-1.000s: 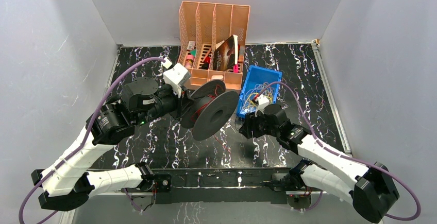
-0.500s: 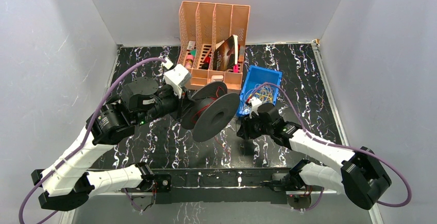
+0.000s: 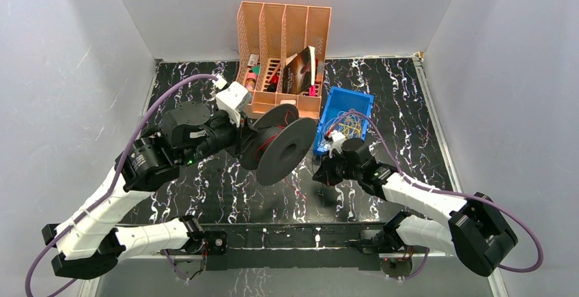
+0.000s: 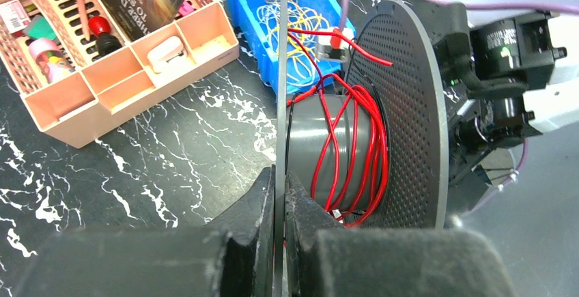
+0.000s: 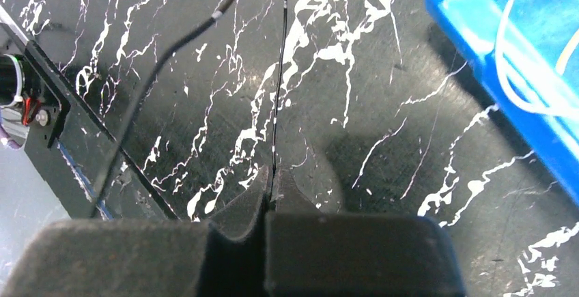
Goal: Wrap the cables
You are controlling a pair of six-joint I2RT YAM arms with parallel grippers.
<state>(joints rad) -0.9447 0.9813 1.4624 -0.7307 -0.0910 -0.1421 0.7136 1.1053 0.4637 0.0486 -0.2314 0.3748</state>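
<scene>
My left gripper [image 4: 280, 181] is shut on the near disc of the dark grey spool [image 4: 334, 147], holding it above the table [image 3: 205, 188]. Red cable [image 4: 369, 153] is looped around the spool's core, with a loose red end sticking up. Just right of the spool [image 3: 280, 148], low over the table, my right gripper [image 3: 321, 174] is shut on a thin black cable [image 5: 280, 72] that runs straight away from its fingertips [image 5: 272, 188]. A second dark cable [image 5: 164, 65] runs off to the left. Yellow cables [image 4: 300, 17] lie tangled in the blue bin [image 4: 252, 10].
A pink desk organizer [image 3: 283, 37] with pens, a book and small items stands at the back, just behind the spool. The blue bin [image 3: 355, 94] sits right of it, close behind my right gripper. Grey walls enclose the black marbled table.
My right gripper has gone from open to shut, now pinching the black cable, and its arm has shifted slightly left. The left arm and spool have stayed put.
</scene>
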